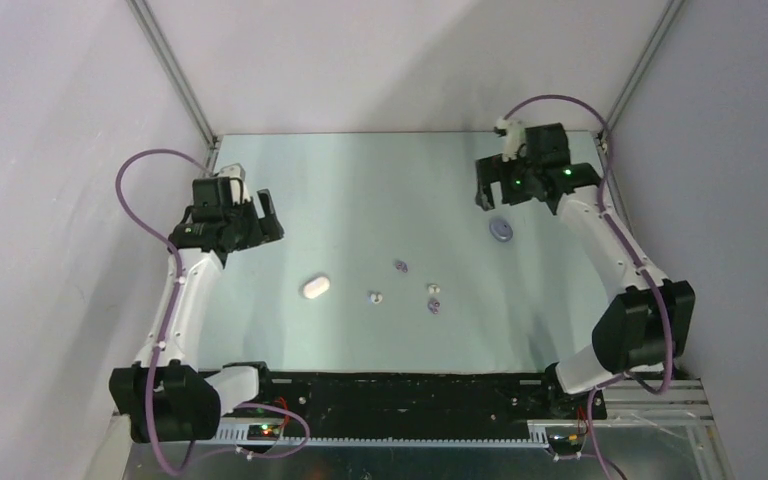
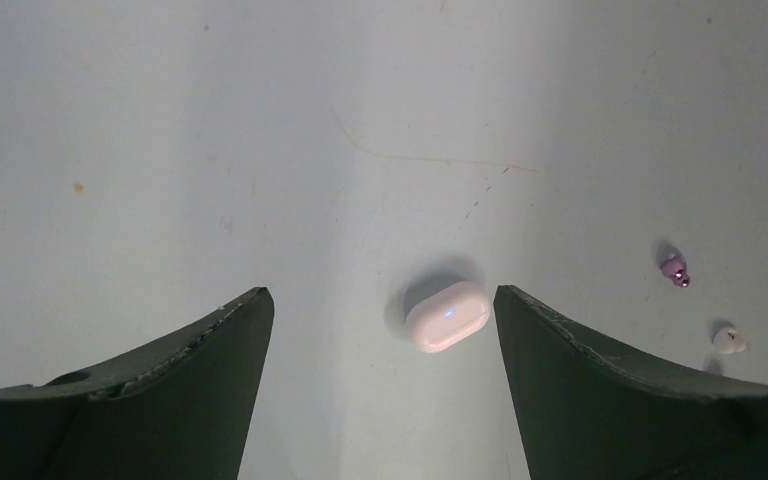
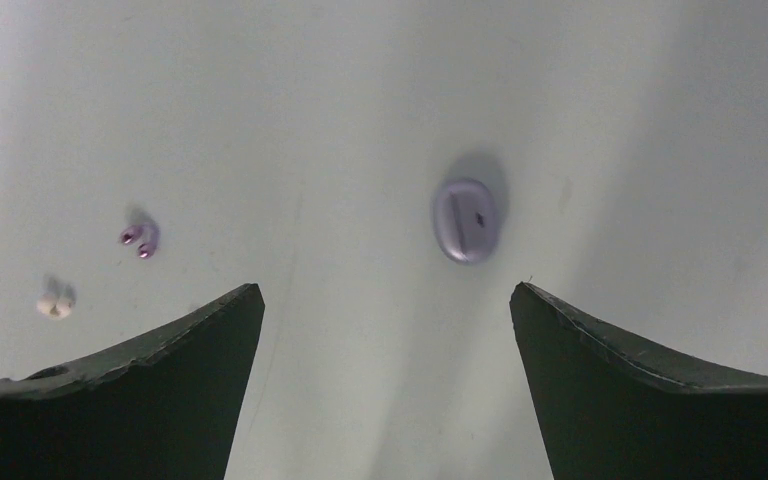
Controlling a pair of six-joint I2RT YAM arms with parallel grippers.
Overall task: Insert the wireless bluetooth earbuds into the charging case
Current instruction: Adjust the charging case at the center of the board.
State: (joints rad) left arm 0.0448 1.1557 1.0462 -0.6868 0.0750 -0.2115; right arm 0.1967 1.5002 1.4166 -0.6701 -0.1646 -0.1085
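A white closed charging case (image 1: 315, 288) lies left of centre on the table; in the left wrist view it (image 2: 447, 315) sits just inside the right finger, with a small blue light on it. A purple closed case (image 1: 501, 229) lies at the back right and shows in the right wrist view (image 3: 465, 220). Two purple earbuds (image 1: 400, 265) (image 1: 435, 307) and two white earbuds (image 1: 376, 297) (image 1: 434, 288) lie loose between the cases. My left gripper (image 1: 266, 218) (image 2: 380, 292) is open and empty, above and behind the white case. My right gripper (image 1: 487, 190) (image 3: 385, 288) is open and empty, above and behind the purple case.
The table (image 1: 360, 190) is a pale reflective sheet with grey walls at the left, right and back. The left wrist view shows a purple bud (image 2: 674, 270) and a white bud (image 2: 728, 340) at its right. The right wrist view shows a purple bud (image 3: 140, 238) and a white bud (image 3: 55, 303) at its left.
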